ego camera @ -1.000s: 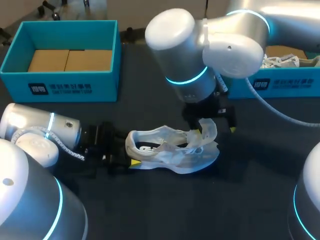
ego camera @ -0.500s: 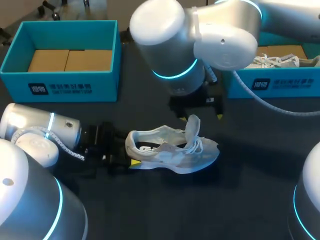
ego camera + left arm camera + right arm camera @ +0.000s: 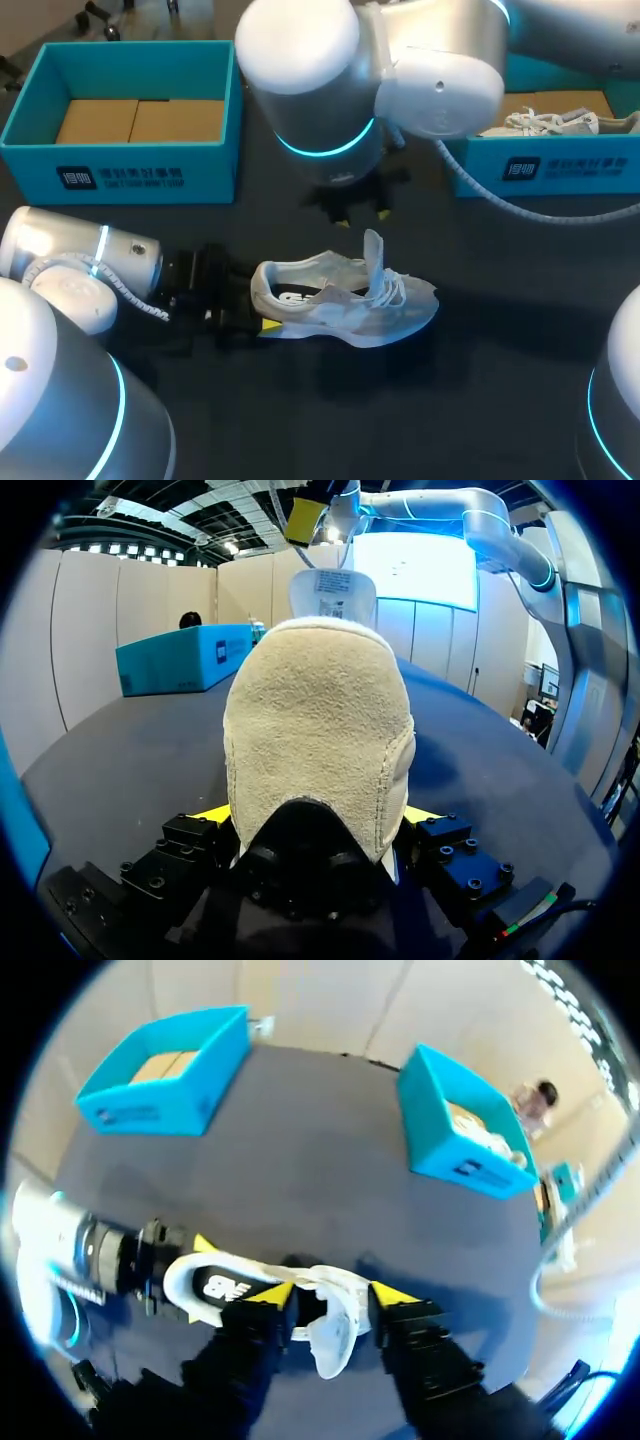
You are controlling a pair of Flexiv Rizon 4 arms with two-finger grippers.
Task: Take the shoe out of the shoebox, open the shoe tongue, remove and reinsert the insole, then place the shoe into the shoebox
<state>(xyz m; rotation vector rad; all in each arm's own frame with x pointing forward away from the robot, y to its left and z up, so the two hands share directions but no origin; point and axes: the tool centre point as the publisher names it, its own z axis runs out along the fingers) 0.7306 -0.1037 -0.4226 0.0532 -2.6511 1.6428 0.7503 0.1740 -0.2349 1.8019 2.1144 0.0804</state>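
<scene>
The right pincer has let go of the tongue and lifted clear, drifting toward the worktop's left side. It now hangs above the shoe with its fingers spread and nothing between them. A second ago it was down at the tongue, bending it back. The tongue now stands upright by itself, so the opening step looks done, and the insole should be reachable next. Whether the insole sits flat inside is too hidden to say.

The shoe has not shifted. It lies on its sole near the middle of the worktop, toward the near edge. The left pincer is closed on its heel from both sides, steadying it.

By count:
- Two arms.
- Two blue shoeboxes: one at the far left corner holding brown cardboard, one at the far right corner.
- Two shoes: the one on the worktop and a second shoe lying in the far right box.
</scene>
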